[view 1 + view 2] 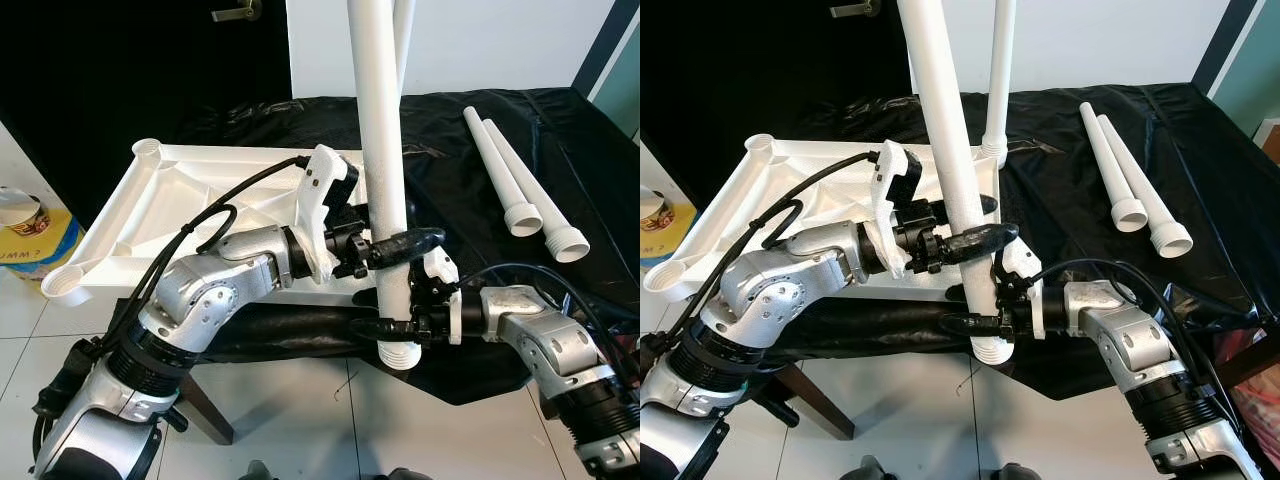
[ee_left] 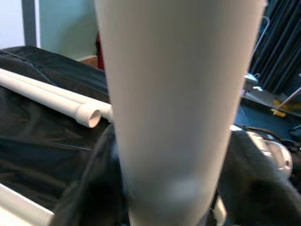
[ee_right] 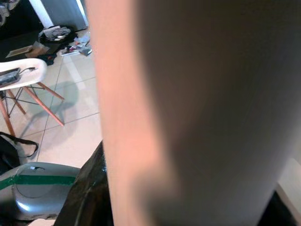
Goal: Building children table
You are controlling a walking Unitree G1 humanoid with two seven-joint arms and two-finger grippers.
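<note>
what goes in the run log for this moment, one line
stage: fitting leg | left gripper: shut on held leg | right gripper: shut on held leg, lower | tabletop: upside down, one leg fitted | spare legs: two, on black cloth

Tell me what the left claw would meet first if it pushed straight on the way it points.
Nothing new: the left claw is already shut on the upright white leg. Past it, probably the two loose legs on the black sheet; depth is unclear.

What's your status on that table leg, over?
Left gripper and right gripper both shut on upright leg. Tabletop upside down, one leg fitted. Two spare legs lying aside.
</note>
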